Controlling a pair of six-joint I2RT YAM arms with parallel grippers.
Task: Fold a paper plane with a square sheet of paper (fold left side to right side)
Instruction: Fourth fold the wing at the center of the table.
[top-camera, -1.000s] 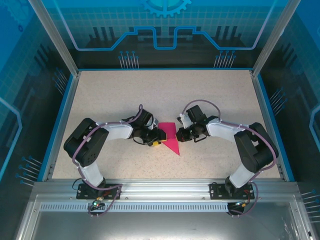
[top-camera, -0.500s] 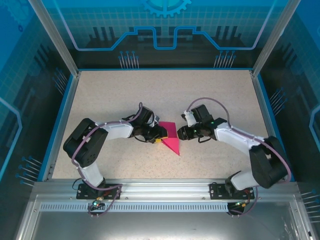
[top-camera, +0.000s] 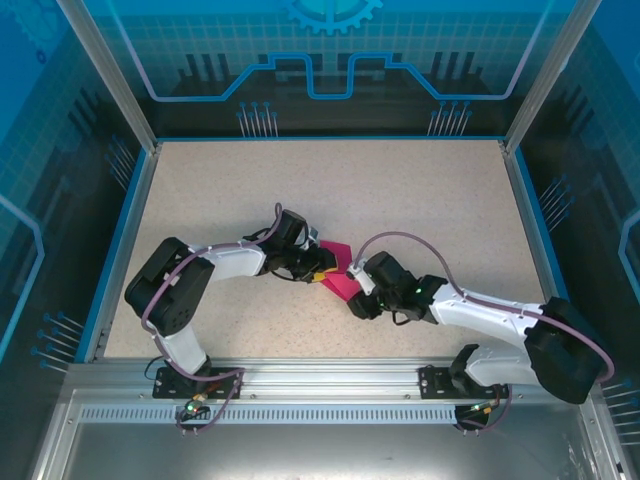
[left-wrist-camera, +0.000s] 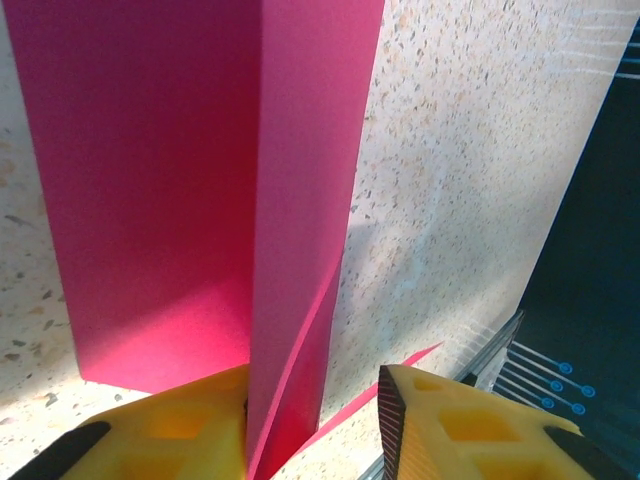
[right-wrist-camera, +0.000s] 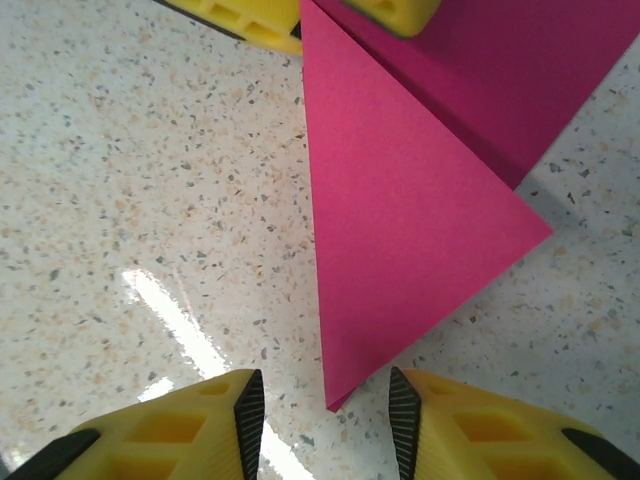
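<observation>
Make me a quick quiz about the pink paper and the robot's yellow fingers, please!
1. True or false: the pink paper is a flat, unfolded square.
2. What sits between the right fingers? A) a pointed paper corner B) a ball C) a pencil
3. Fill in: the left fingers are coloured ___.
Key: 1 false, it's folded; 2 A; 3 yellow.
</observation>
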